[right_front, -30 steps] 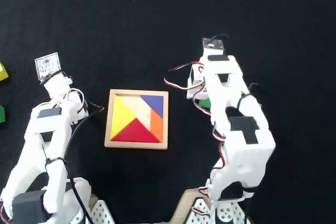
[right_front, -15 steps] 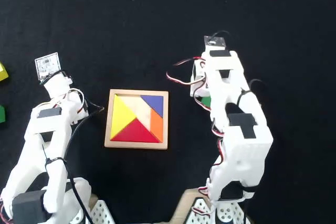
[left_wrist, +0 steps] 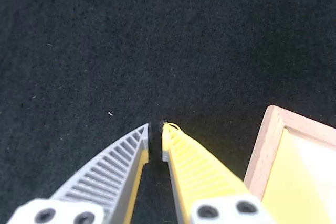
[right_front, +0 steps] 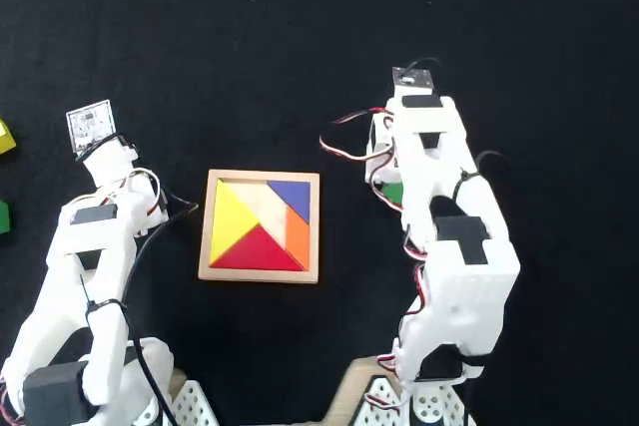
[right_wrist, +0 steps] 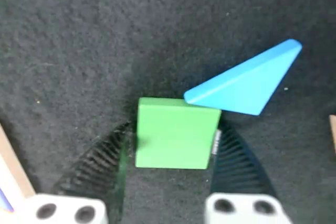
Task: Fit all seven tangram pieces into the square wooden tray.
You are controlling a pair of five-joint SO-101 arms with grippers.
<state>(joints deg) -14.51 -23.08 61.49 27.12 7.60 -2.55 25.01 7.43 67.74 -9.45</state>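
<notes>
The square wooden tray [right_front: 208, 246] lies between the two arms and holds yellow [right_front: 230, 221], red [right_front: 260, 249], orange [right_front: 298, 234] and dark blue [right_front: 293, 195] pieces. To its right, under the right arm, a green square [right_front: 392, 193] sits on the black cloth. My right gripper [right_wrist: 175, 125] is closing on this green square [right_wrist: 176, 140], one finger at each side. A light blue triangle [right_wrist: 247, 85] leans on the square's far corner. My left gripper [left_wrist: 156, 128] is shut on nothing, just off the tray's corner [left_wrist: 262, 150].
A yellow block [right_front: 5, 137] and a green block [right_front: 3, 216] lie at the table's left edge. The black cloth stretches bare beyond and to the right of the arms. The tray's wooden rim [right_wrist: 10, 171] is close beside the right gripper.
The right arm has shifted slightly away from its base and to the right over the green square. The left arm and the tray have not moved.
</notes>
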